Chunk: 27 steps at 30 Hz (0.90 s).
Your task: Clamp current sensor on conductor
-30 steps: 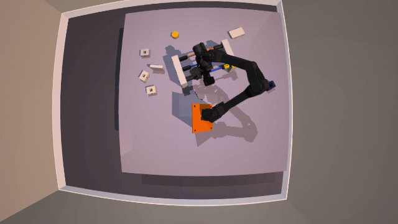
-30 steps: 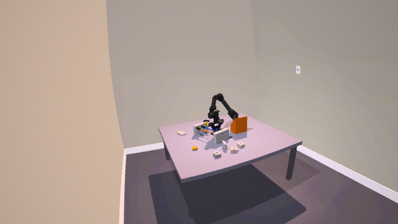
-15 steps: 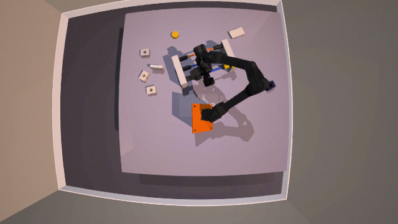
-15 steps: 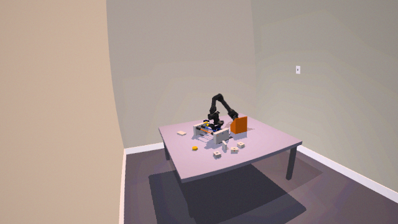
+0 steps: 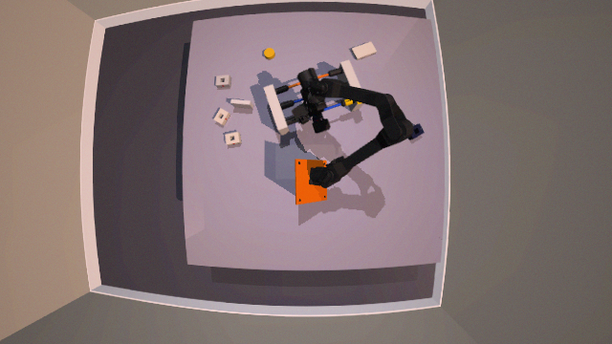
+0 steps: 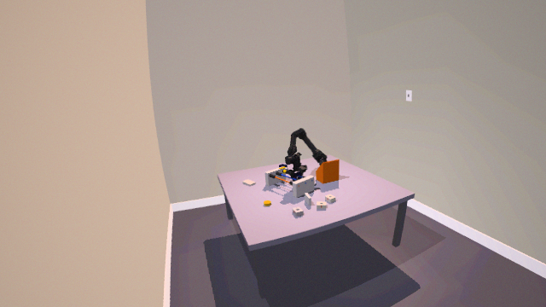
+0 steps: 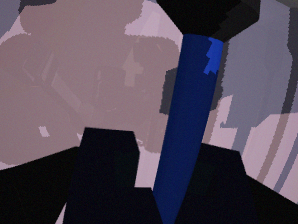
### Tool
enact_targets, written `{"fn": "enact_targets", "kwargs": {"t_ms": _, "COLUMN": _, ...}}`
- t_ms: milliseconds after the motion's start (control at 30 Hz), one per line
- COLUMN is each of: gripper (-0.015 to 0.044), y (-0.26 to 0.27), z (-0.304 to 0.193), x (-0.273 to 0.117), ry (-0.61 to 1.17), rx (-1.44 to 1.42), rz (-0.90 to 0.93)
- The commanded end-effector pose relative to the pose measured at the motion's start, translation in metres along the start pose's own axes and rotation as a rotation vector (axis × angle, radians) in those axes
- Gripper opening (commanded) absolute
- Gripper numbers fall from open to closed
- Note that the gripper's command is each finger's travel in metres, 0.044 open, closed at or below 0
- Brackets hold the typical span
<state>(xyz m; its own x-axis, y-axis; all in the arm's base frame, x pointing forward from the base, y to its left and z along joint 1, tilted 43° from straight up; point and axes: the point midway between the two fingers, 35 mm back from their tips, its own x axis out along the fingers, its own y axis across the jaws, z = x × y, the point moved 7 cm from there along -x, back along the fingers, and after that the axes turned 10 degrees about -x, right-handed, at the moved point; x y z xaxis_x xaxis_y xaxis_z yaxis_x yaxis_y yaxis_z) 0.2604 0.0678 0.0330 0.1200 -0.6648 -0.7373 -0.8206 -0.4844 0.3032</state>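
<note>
The dark current sensor (image 7: 102, 175) is open, its two halves standing apart on either side of a blue conductor (image 7: 192, 100) (image 5: 333, 107). My gripper (image 7: 160, 169) (image 5: 316, 115) (image 6: 296, 174) is shut on the sensor, one black finger against each outer side, with the fingers wide apart. The conductor runs from a black sleeve (image 7: 215, 17) down between the halves. Whether the sensor's hinge side touches it cannot be told. The arrow and the LOAD marker cannot be read. In the top and exterior views the arm hides the sensor.
White end boards (image 5: 276, 110) (image 6: 303, 186) hold the conductors, including an orange one (image 5: 294, 84). A tall orange block (image 5: 302, 183) (image 6: 328, 172) stands beside them. Several small white blocks (image 5: 223, 81) (image 6: 321, 205), a yellow disc (image 5: 269, 53) (image 6: 267, 203) and a white slab (image 5: 363, 50) (image 6: 249, 182) lie around.
</note>
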Motion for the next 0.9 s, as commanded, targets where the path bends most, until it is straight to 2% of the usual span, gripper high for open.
{"fn": "enact_targets", "kwargs": {"t_ms": 0, "gripper": 0.03, "y": -0.0004, "z": -0.0001, "x": -0.0006, "ry": 0.0, "rx": 0.002, "rz": -0.002}}
{"fn": "enact_targets", "kwargs": {"t_ms": 67, "gripper": 0.0287, "y": -0.0004, "z": -0.0001, "x": -0.0006, "ry": 0.0, "rx": 0.002, "rz": -0.002}}
{"fn": "enact_targets", "kwargs": {"t_ms": 433, "gripper": 0.0, "y": -0.0004, "z": -0.0001, "x": -0.0006, "ry": 0.0, "rx": 0.002, "rz": -0.002}}
{"fn": "enact_targets", "kwargs": {"t_ms": 867, "gripper": 0.0, "y": -0.0004, "z": -0.0001, "x": -0.0006, "ry": 0.0, "rx": 0.002, "rz": -0.002}}
